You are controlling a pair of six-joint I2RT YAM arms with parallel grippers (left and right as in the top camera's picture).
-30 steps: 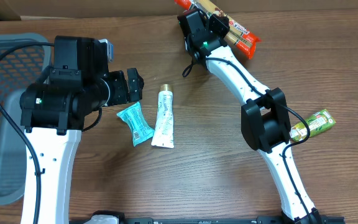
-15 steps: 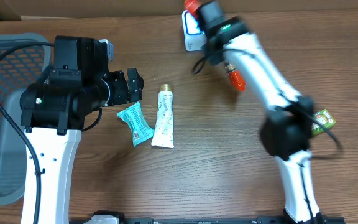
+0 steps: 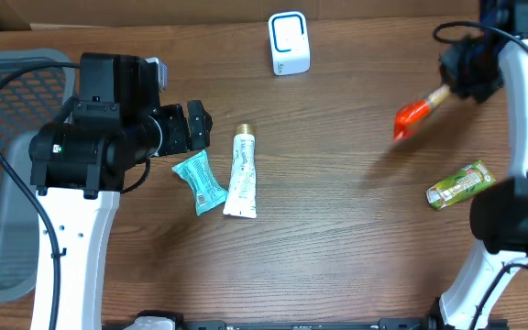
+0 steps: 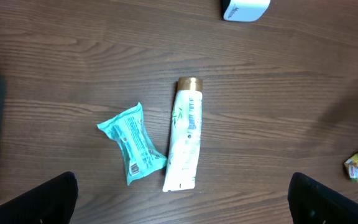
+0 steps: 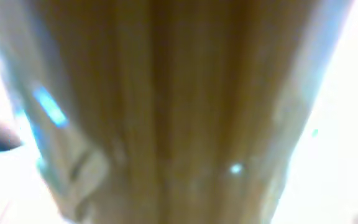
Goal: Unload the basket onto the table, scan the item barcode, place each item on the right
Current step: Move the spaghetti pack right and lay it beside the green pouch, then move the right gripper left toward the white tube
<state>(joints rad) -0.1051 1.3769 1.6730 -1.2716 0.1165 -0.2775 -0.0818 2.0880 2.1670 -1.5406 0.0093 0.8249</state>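
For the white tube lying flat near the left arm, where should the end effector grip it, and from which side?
Probably from straight above, closing across the narrow width of the white tube just below its gold cap: it lies flat, and the teal packet crowds its other end.

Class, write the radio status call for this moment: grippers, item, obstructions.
Left gripper open near teal packet and tube. Right gripper shut on red-tipped packet, well right of scanner. Tube and scanner lie between them.

Colours showing on the brown wood-grain table (image 3: 337, 247)
Packet (image 3: 412, 113) is glowing orange-red, wrapper (image 3: 198, 181) teal, tube (image 3: 241, 174) white, pouch (image 3: 460, 183) green.
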